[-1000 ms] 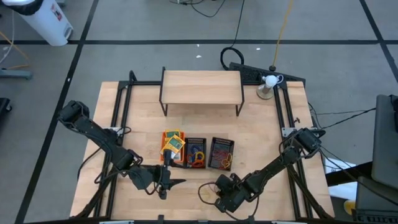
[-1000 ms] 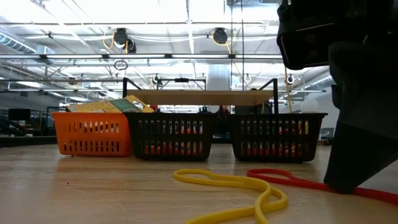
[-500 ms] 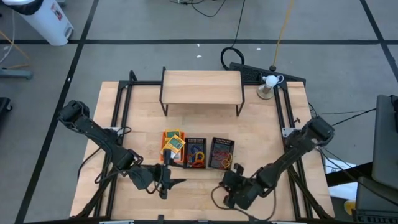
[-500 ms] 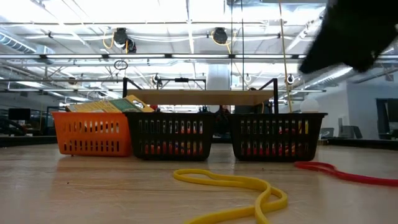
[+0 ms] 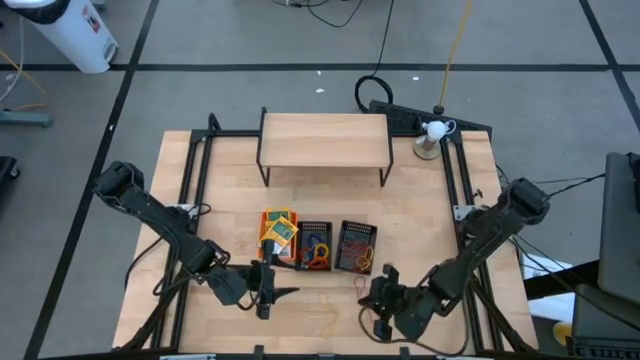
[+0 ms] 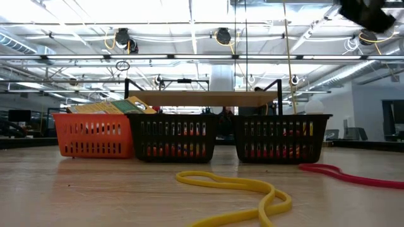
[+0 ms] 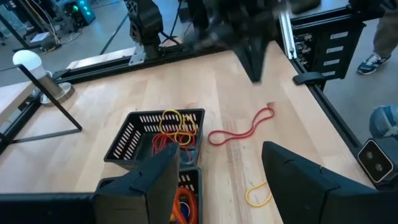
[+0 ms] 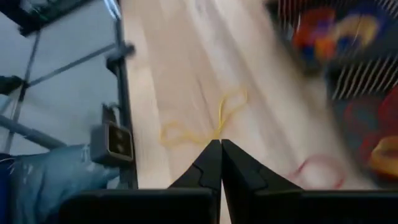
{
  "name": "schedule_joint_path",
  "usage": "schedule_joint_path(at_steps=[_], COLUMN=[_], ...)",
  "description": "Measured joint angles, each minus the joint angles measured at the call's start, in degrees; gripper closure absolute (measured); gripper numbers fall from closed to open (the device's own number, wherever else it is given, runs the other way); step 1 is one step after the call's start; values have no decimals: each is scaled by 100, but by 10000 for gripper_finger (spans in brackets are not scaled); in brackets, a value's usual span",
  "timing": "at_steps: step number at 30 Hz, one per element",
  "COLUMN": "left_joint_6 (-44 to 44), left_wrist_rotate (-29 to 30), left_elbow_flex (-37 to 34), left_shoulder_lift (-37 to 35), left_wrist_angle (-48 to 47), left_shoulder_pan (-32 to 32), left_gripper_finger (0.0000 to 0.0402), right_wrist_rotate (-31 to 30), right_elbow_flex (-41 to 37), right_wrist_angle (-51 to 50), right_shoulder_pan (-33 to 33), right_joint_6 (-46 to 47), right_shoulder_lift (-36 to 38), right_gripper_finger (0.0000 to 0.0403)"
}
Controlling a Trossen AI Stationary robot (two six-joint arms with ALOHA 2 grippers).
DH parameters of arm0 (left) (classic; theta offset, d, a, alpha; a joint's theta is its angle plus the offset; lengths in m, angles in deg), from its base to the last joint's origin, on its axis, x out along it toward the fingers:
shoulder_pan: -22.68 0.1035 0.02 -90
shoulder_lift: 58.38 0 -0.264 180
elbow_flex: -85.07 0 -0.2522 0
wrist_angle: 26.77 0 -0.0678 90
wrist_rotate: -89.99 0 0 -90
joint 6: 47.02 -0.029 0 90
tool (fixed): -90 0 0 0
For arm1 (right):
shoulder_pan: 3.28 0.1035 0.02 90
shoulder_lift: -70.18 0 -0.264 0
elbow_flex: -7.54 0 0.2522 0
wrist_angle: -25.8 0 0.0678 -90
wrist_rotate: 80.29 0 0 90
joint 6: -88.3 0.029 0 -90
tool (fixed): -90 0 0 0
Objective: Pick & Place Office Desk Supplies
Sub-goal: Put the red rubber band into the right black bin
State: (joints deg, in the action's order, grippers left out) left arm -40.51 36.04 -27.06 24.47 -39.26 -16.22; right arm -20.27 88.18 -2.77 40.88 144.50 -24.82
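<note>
While both arms sit near the table's 6 o'clock edge in the high view, three bins line up at centre: orange bin [image 5: 277,238] w/ yellow-and-green packs [image 5: 281,229] at 9 o'clock of the row, middle black bin [image 5: 314,246] holding coloured bands, right black bin [image 5: 357,246] at 3 o'clock. Left gripper [image 5: 277,293] sits just at 6 o'clock of the orange bin, fingers spread apart, nothing in them. Right gripper [image 5: 385,277] is at approx 5 o'clock of the right black bin, w/ the red band [image 5: 364,283] just beside it on the wood. Wooden shelf [image 5: 324,140] stands at 12 o'clock.

Low view: bins in a row, orange [image 6: 93,135], black [image 6: 174,137], black [image 6: 282,138]; yellow band [image 6: 243,190] lies loose on the table in front, red band [image 6: 348,175] off toward 3 o'clock, one end close by the right black bin.

Left wrist view: own fingers [image 7: 297,180] wide open, empty; red band [image 7: 240,128] lies beside a black bin [image 7: 160,135] full of bands; yellow band [image 7: 259,193] nearer the fingers.

Right wrist view: fingers [image 8: 206,168] pressed together, tips touching, gripping nothing; yellow band [image 8: 205,124] and red band [image 8: 318,169] lie flat on the wood beyond.
</note>
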Motion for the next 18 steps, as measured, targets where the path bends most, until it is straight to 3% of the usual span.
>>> schedule_joint_path(at_steps=[10, 18], left_joint_6=[-112, -443], left_wrist_rotate=[-4, -4], left_elbow_flex=[0, 0], left_shoulder_lift=[0, 0], left_wrist_angle=[-165, -159], left_shoulder_pan=[0, 0], left_gripper_finger=[176, 176], right_wrist_rotate=[633, 579], right_elbow_flex=[-4, 6], right_wrist_angle=[-18, -22], right_shoulder_pan=[-4, 125], right_joint_6=[1761, 2653], right_shoulder_lift=[-1412, -1639], right_gripper_finger=[403, 392])
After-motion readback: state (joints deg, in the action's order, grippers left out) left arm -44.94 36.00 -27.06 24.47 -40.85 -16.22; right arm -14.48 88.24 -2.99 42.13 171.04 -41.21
